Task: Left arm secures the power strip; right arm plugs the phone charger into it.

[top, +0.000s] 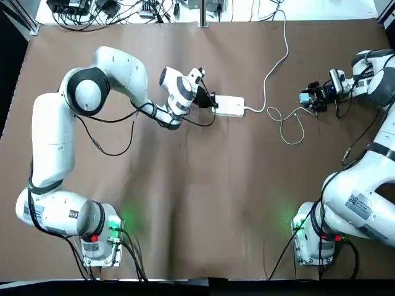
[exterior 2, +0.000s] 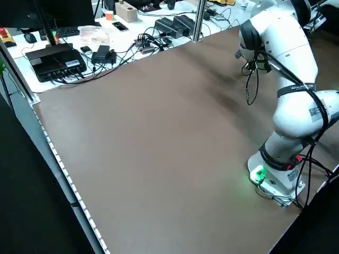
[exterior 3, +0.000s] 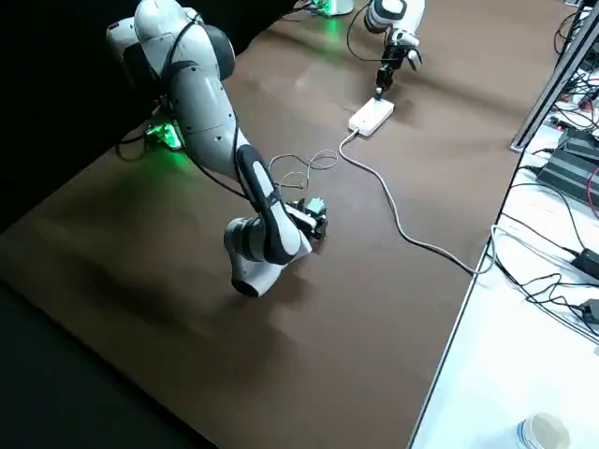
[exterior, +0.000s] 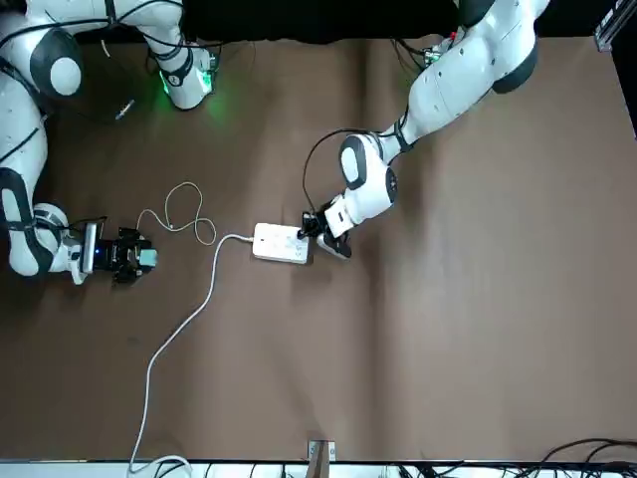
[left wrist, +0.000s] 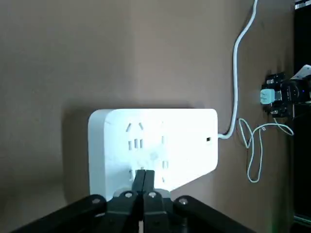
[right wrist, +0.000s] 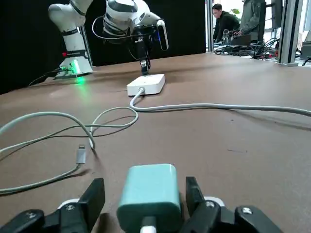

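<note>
Teal phone charger (right wrist: 148,194) is between the right gripper's open fingers near the table's right edge, ready for plugging. Mid-table, the power strip (top: 229,106) is pinned by the closed left gripper (left wrist: 144,184).

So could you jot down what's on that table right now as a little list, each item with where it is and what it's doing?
power strip: flat on the table, thick white cord leaving one end
left end effector: fingers shut, tips pressed on the strip's end opposite the cord
phone charger: teal cube between the right end effector's fingers, apart from the strip
charger cable: thin, looped on the table between charger and strip
plugged in: not yet
</note>
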Robot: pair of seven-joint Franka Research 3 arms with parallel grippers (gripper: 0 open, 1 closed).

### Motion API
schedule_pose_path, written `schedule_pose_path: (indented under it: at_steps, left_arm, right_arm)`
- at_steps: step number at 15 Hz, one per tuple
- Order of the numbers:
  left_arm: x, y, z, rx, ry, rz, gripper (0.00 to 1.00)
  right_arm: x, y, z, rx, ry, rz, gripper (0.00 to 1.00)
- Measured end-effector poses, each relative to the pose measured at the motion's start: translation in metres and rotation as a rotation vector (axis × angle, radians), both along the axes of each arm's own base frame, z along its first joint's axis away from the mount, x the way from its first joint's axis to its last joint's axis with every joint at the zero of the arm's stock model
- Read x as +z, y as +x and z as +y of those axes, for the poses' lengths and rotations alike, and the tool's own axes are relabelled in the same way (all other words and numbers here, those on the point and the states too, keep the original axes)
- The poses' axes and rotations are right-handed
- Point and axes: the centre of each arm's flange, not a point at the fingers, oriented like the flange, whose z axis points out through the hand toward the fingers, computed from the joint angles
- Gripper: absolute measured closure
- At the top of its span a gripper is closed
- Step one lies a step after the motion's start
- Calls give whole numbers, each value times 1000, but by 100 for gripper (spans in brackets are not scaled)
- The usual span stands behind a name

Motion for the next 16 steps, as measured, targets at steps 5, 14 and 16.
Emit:
schedule_pose_path:
  at_steps: [5, 14, 16]
  left_arm:
    - [-3, 1, 2, -4, 4, -6, 99]
    - [-4, 1, 2, -5, 5, -8, 98]
    - [-4, 1, 2, -5, 5, -8, 98]
  right_arm:
    - [0, 3, 1, 8, -11, -42, 30]
    - [3, 9, 0, 4, -26, -66, 52]
    - [3, 9, 1, 5, -29, -67, 52]
